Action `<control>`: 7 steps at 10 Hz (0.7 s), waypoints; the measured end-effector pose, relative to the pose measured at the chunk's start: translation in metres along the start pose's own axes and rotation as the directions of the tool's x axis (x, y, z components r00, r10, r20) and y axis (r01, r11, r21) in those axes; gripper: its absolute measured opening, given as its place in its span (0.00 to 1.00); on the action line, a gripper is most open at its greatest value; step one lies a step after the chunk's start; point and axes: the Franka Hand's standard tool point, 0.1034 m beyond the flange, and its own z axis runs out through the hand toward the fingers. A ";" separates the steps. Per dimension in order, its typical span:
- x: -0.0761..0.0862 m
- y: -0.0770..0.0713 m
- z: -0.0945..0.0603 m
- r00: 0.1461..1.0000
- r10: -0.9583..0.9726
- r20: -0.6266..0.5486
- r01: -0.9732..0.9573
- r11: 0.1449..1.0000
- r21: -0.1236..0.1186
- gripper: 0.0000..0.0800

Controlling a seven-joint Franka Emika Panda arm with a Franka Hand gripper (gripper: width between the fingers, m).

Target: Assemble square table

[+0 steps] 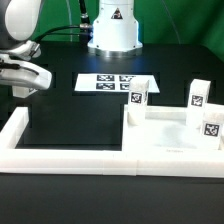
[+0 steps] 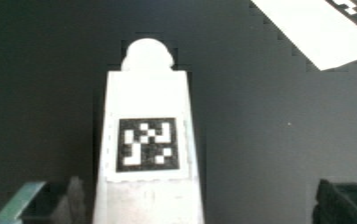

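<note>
1 leg [image 2: 148,100] w/ end off-frame

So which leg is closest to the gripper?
The leg lying under the open gripper in the wrist view; the other three stand at the exterior view's right.

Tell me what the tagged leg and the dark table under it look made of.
The leg: likely hard plastic, smooth matt white, with crisp edges and a rounded tip. Its tag: printed black-and-white, probably a paper sticker. The table: black with a soft sheen, perhaps cloth or a matt coating; the pictures leave that open.
</note>
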 end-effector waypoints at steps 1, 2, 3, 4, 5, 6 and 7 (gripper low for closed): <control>0.000 0.000 0.000 1.000 0.000 0.000 0.000 1.000 0.000 0.81; 0.000 0.000 0.000 1.000 0.000 0.000 0.000 1.000 0.000 0.66; 0.000 0.000 0.000 1.000 0.000 0.000 0.000 1.000 0.000 0.49; 0.000 0.000 0.000 1.000 0.001 0.000 -0.001 1.000 0.001 0.49; 0.000 0.001 0.000 1.000 0.001 0.000 -0.001 1.000 0.001 0.27; 0.000 0.001 0.000 1.000 0.001 0.000 -0.001 1.000 0.001 0.10; 0.000 0.001 0.000 1.000 0.001 0.000 -0.001 1.000 0.001 0.10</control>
